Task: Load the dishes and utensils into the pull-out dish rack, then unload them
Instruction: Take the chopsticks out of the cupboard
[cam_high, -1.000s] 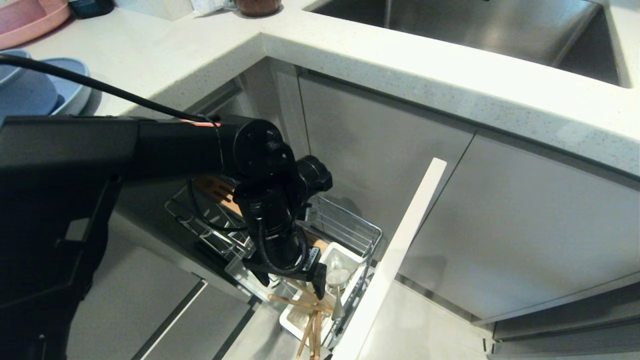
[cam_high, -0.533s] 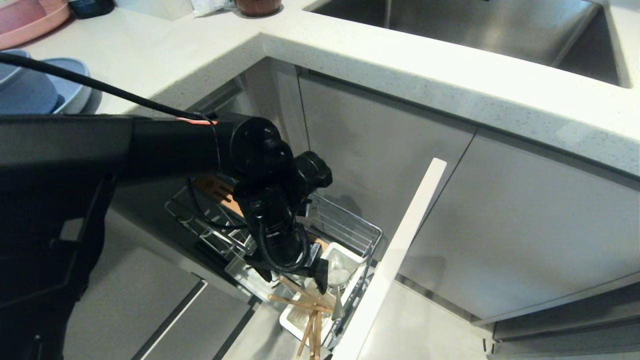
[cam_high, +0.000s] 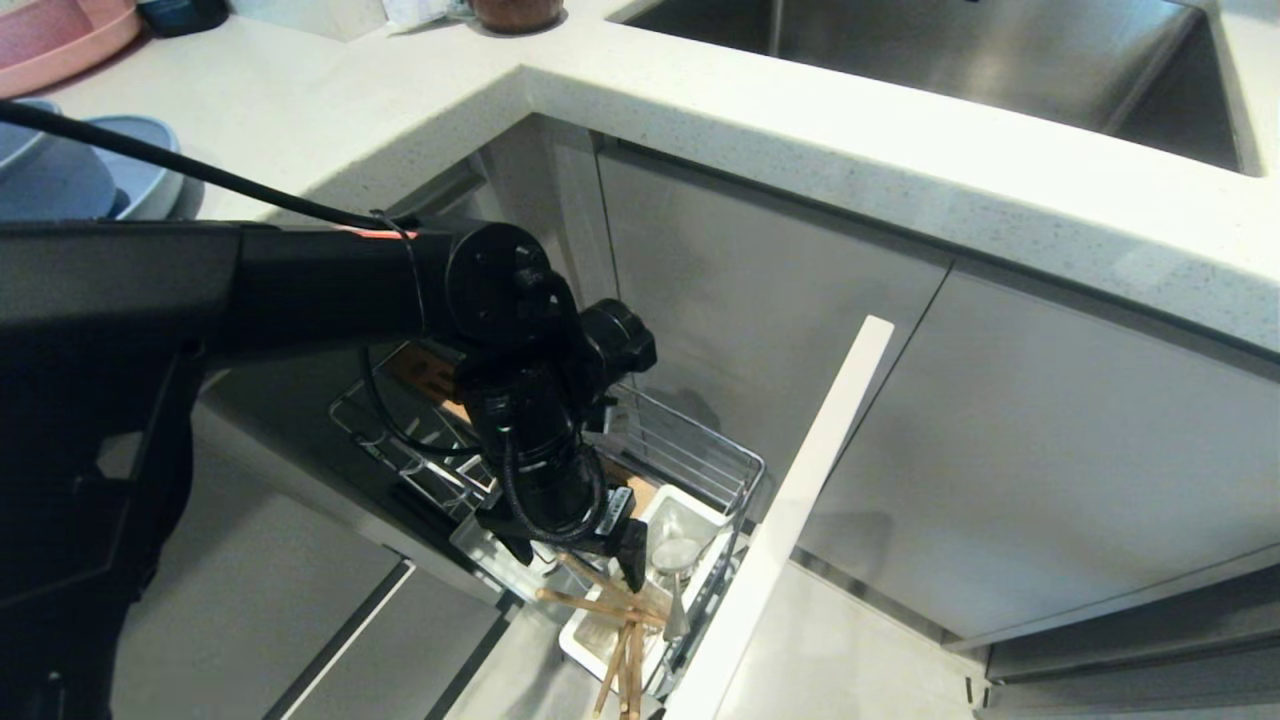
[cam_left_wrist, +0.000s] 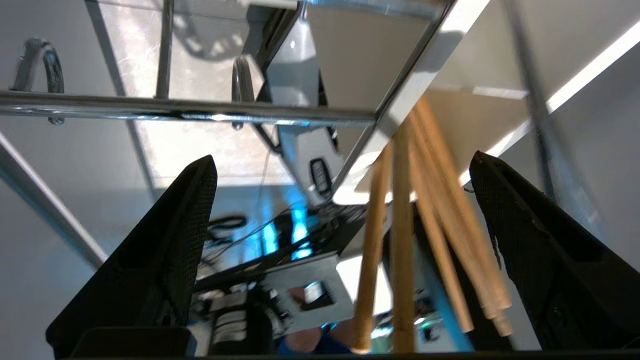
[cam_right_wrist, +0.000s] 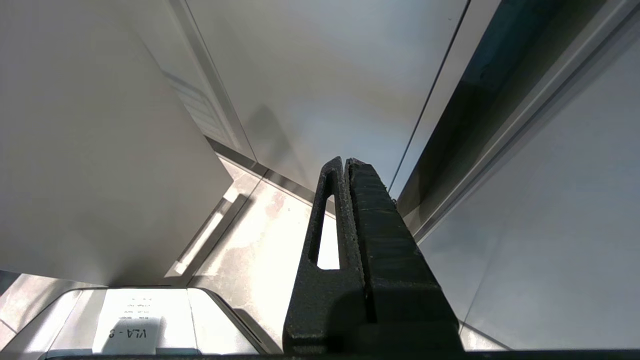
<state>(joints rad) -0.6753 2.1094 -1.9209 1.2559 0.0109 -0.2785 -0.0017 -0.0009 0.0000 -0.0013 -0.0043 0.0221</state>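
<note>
Left gripper (cam_high: 575, 550), fingers spread wide and holding nothing, now a little up and away from the chopsticks (cam_high: 622, 640) left leaning in the white cup (cam_high: 590, 640) of the dish rack (cam_high: 700, 460): chopsticks loaded; right gripper (cam_right_wrist: 345, 165) pressed together, parked.

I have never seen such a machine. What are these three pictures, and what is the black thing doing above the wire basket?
It is a two-armed kitchen robot. The wide picture comes from its head, looking down; the other two come from cameras on its wrists. The left arm reaches into the pull-out dish rack under the countertop. Its left pincer is open and holds nothing; the wooden chopsticks stand between its fingers, in the white utensil cup beside a metal spoon. The right pincer is shut and idle well above the floor. A blue plate rests on the counter.
</note>
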